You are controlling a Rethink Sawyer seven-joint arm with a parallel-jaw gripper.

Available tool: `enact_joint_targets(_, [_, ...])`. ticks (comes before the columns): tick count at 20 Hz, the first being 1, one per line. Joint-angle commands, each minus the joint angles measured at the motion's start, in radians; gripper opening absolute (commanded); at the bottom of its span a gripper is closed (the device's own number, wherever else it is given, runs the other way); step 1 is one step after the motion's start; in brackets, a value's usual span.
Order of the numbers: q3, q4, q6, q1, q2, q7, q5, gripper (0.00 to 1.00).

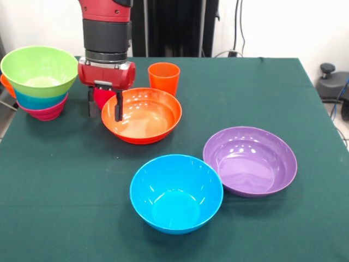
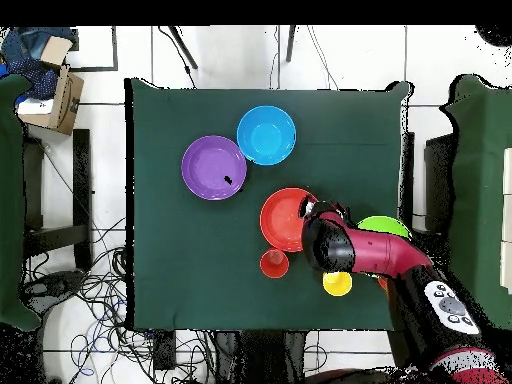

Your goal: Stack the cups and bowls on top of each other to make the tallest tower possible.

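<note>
My gripper (image 1: 104, 114) hangs low at the left rim of the large orange bowl (image 1: 143, 115), open. One finger is outside the rim and the other is over it. A red-pink cup (image 1: 102, 97) shows between the fingers; I cannot tell if they touch it. An orange cup (image 1: 163, 77) stands just behind the bowl. The tower (image 1: 40, 82) at far left has the lime green bowl (image 1: 39, 68) on top of a blue and a magenta one. The blue bowl (image 1: 176, 192) and purple bowl (image 1: 250, 160) sit side by side in front. In the overhead view a yellow cup (image 2: 337, 283) stands beside my arm (image 2: 365, 253).
An orange piece (image 1: 5, 83) sticks out behind the tower at the left edge. The blue and purple bowls nearly touch each other. In the overhead view the arm covers the gripper and part of the lime green bowl (image 2: 388, 226).
</note>
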Motion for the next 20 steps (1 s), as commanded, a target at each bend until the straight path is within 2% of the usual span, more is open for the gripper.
enact_joint_targets(1, [0.128,0.062,0.107,-0.010,0.050,0.003,-0.027,1.00])
enact_joint_targets(9, [0.110,0.043,0.081,-0.009,0.092,-0.012,-0.062,1.00])
enact_joint_targets(20, [0.110,0.035,0.084,-0.017,0.108,-0.024,-0.070,1.00])
